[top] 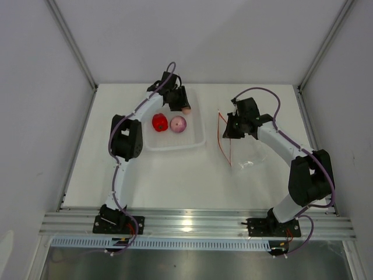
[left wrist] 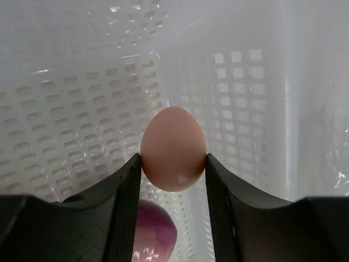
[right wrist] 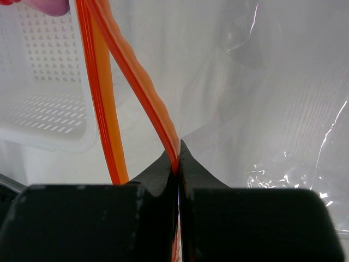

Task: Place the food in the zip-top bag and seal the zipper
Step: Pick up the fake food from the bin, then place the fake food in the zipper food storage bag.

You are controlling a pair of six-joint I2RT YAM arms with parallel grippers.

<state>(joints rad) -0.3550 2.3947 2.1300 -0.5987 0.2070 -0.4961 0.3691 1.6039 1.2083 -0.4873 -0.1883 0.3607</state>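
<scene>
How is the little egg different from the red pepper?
The egg is pale peach and smooth; the red pepper is glossy red and lumpy. The egg is pinched between the fingers of the left gripper; the red pepper lies loose in the white tray. Both are toy food, and neither is in the bag yet.

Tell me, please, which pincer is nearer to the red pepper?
Left. The left pincer grips the peach egg over the tray, just beyond the red pepper; the right pincer is outside the tray, pinching the orange zipper.
</scene>
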